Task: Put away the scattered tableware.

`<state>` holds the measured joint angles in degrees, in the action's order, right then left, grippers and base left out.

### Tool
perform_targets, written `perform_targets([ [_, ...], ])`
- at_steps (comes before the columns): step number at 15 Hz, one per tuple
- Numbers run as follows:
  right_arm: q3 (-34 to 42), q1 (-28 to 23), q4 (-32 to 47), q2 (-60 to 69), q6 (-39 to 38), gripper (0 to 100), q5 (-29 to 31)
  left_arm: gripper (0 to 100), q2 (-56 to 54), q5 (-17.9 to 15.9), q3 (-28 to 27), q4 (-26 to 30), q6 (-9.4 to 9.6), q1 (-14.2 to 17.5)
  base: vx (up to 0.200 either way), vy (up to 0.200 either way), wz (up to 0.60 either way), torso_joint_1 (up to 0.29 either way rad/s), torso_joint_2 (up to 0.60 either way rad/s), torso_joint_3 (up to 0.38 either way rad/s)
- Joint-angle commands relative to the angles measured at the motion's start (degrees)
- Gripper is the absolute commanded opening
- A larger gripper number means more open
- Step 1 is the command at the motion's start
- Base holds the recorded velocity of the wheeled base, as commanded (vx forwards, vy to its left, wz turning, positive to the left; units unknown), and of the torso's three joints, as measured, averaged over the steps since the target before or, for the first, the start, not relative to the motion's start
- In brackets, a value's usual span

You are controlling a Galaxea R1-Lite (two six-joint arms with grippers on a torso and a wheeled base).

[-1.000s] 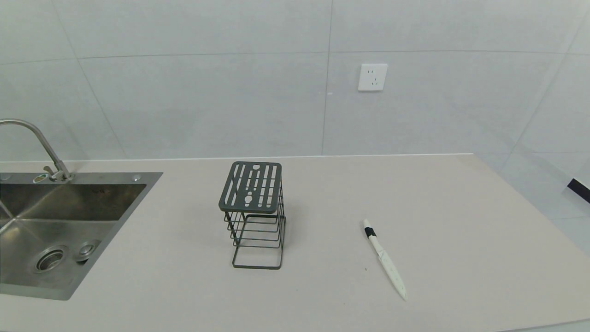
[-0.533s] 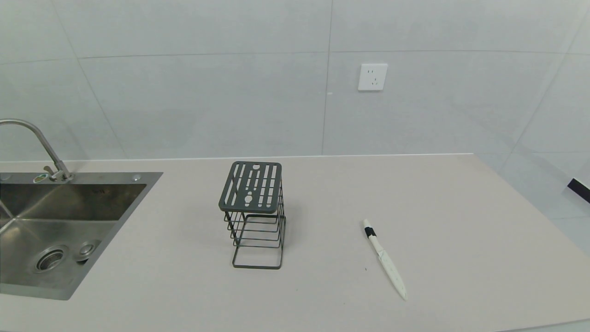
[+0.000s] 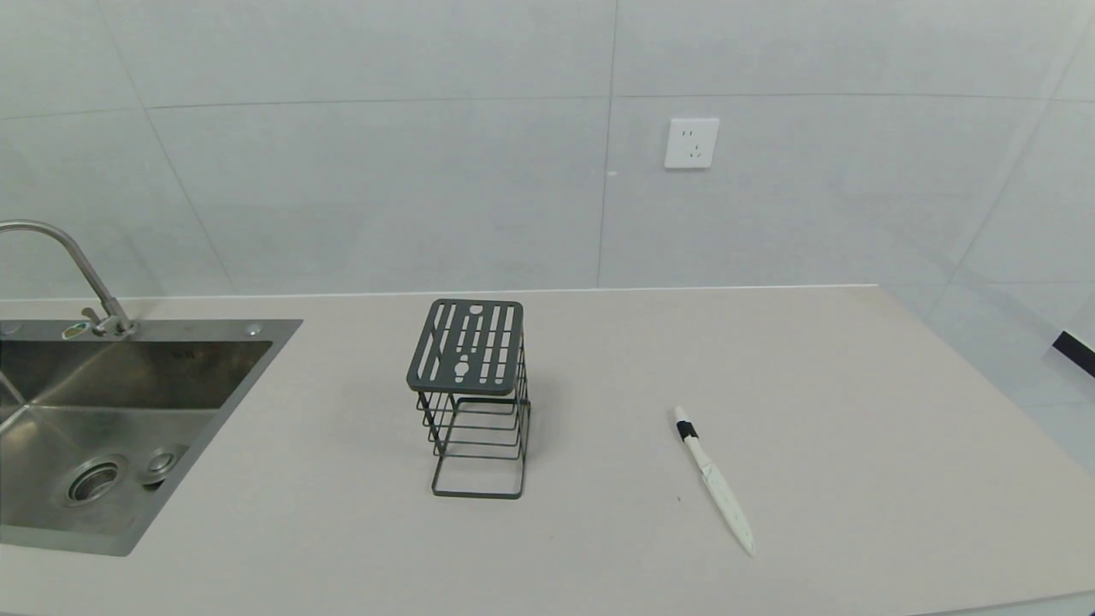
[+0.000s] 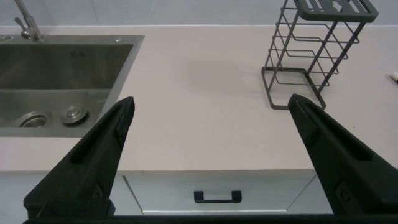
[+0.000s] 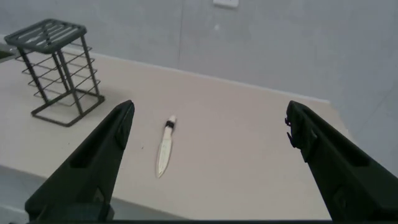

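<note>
Nothing on the counter has shifted against the earlier head frames: knife and rack lie where they did, and no arm has entered the head view.

Step in hand, as I judge it: the start, before any pick. The knife (image 3: 714,483), white with a dark band at the handle, lies flat on the countertop (image 3: 813,385), right of centre, tip toward the near edge. The slotted wire rack (image 3: 470,393) stands upright at centre, well apart from the knife, nothing in it.

Left gripper (image 4: 211,102): fingers spread wide, holding nothing, out past the near edge on the sink side. Right gripper (image 5: 209,106): fingers spread wide, holding nothing, facing the knife from the near right.

Next move, by estimate: the right arm descends on the handle; the knife lies flush on the surface, so a low pinch across its width seems needed, then a turn to vertical for a rack slot.

Surroundings: steel sink (image 3: 171,376) with faucet (image 3: 107,323) at far left; grey tiled wall with a socket (image 3: 691,143); drawer handle (image 4: 217,197) beneath the counter
</note>
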<state>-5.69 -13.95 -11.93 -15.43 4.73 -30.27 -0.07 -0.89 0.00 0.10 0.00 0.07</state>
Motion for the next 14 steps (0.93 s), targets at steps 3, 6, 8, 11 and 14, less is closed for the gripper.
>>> perform_targets([
  [3, -5.82, 5.86, 1.92, -22.97, 0.46, 100, -1.81, 100, 0.07, 0.01, 0.0, -0.01, 0.0, 0.01, 0.0, 0.0, 0.0, 0.0, 0.0, 0.0],
  [6, -10.74, 17.64, 2.0, -33.17, 0.46, 100, 3.99, 100, 0.07, 0.01, 0.0, -0.01, 0.0, 0.01, 0.0, 0.0, 0.0, 0.0, 0.0, 0.0],
  [8, -11.97, 23.7, 1.92, -38.44, 0.46, 100, 11.11, 100, 0.07, 0.01, 0.0, -0.01, 0.0, 0.01, 0.0, 0.0, 0.0, 0.0, 0.0, 0.0],
  [11, -12.76, 26.6, 1.83, -41.96, 0.54, 100, 14.1, 100, 0.07, 0.01, 0.0, -0.01, 0.0, 0.01, 0.0, 0.0, 0.0, 0.0, 0.0, 0.0],
  [14, -14.43, 26.16, 1.39, -47.41, 0.54, 100, 14.27, 100, 0.07, 0.01, 0.0, -0.01, 0.0, 0.01, 0.0, 0.0, 0.0, 0.0, 0.0, 0.0],
])
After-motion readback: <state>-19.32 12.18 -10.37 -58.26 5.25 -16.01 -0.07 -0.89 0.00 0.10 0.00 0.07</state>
